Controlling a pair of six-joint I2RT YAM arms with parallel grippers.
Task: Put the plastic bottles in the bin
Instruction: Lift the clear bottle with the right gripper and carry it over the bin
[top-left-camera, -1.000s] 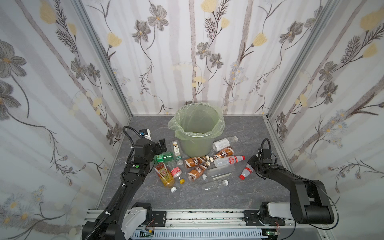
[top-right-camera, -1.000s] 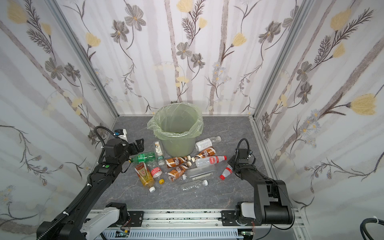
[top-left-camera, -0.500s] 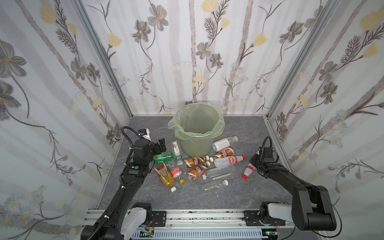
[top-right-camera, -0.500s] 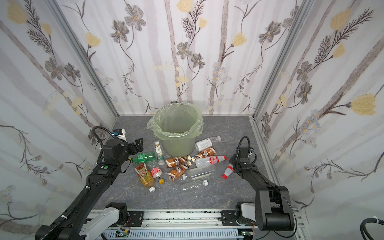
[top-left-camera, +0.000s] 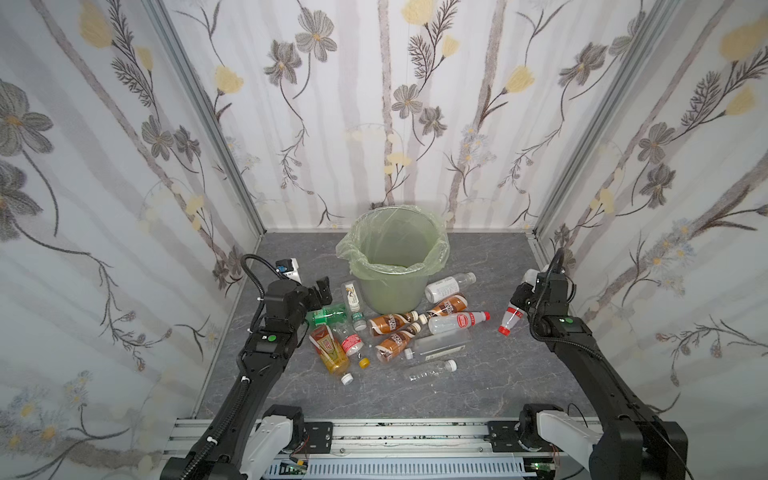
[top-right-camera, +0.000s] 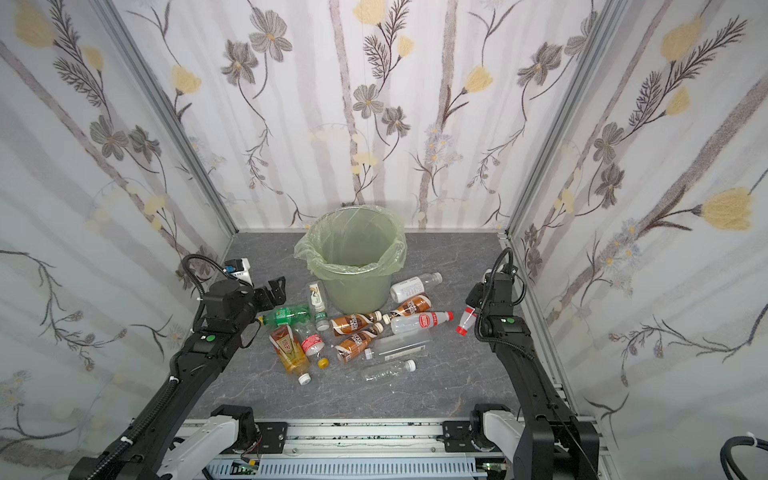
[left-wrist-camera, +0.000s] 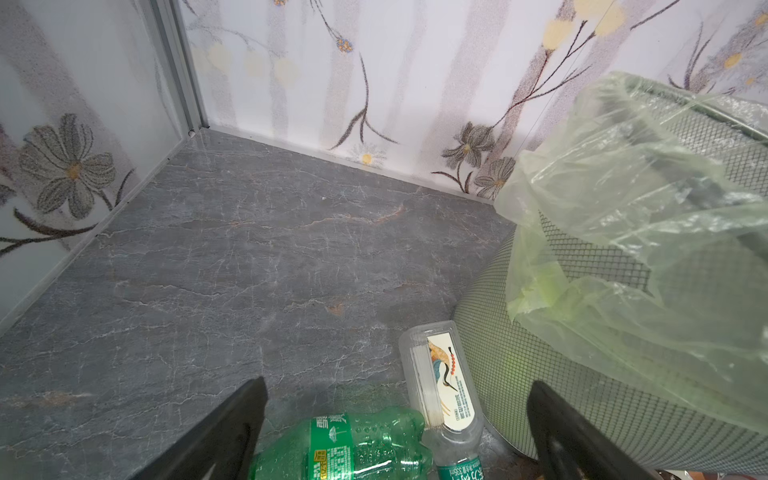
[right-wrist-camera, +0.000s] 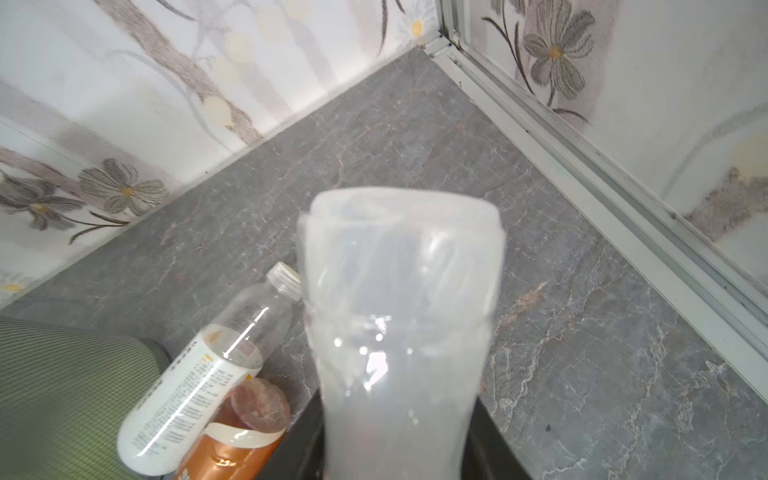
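Grey marbled tabletop (top-left-camera: 478, 395), boxed in by flowered walls, carries the pale green bin (top-left-camera: 390, 286) at the back, with most of the plastic bottles (top-left-camera: 415, 332) lying loose just in front of it. The right hand (top-left-camera: 521, 300) is closed on a clear red-capped bottle (top-left-camera: 510, 318), cap tilted downward, well right of the heap. The left hand (top-left-camera: 322, 291) stands wide open by the green bottle (top-left-camera: 328, 314), holding nothing.

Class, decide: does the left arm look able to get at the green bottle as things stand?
Probably yes. The left gripper hangs open over the green bottle, with nothing covering it. Only the clear crane-label bottle lying beside it might get caught too.
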